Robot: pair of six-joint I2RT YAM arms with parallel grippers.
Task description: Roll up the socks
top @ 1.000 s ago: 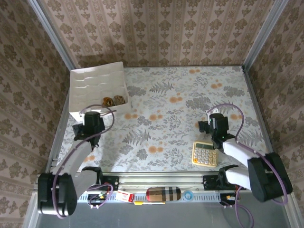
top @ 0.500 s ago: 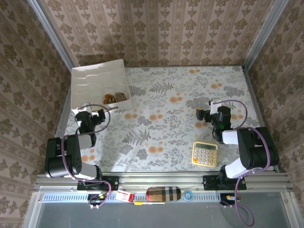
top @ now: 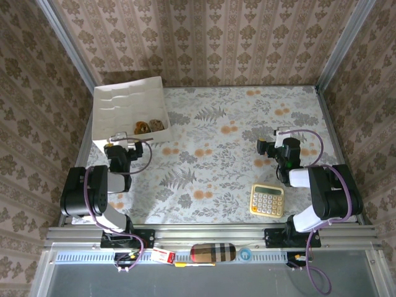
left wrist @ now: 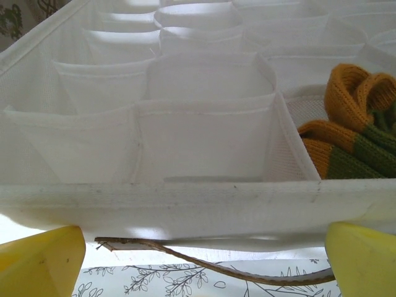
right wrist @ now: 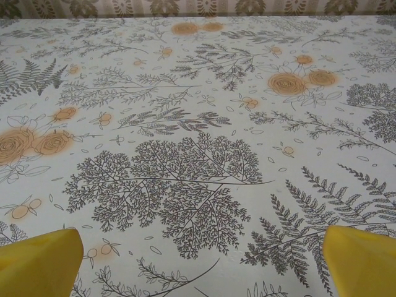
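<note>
Left end effector [top: 121, 148] fully open and empty, parked at the near edge of the white fabric compartment organizer [top: 117, 105], far left of the worktop [top: 223, 161]. On the left wrist cam the end effector [left wrist: 201, 263] has its yellow fingertips [left wrist: 37, 266] spread either side of the organizer's near wall [left wrist: 198, 204], low and just in front of it. A thin brown strip [left wrist: 216, 269] sticks out from under that wall. Right end effector [top: 277, 143] also wide open and holding nothing, over bare floral cloth on the right side. The socks [top: 141, 128] sit as two bundles side by side in the organizer's near-right compartments. The olive-and-orange sock [left wrist: 352, 136] is bunched in the compartment just right of the left end effector; the argyle pattern is too small to pick out from above. Yellow calculator [top: 267, 200] lies near right on the worktop, close to the right arm. Beige plaid case [top: 213, 252] lies on the front rail between the arm bases.
</note>
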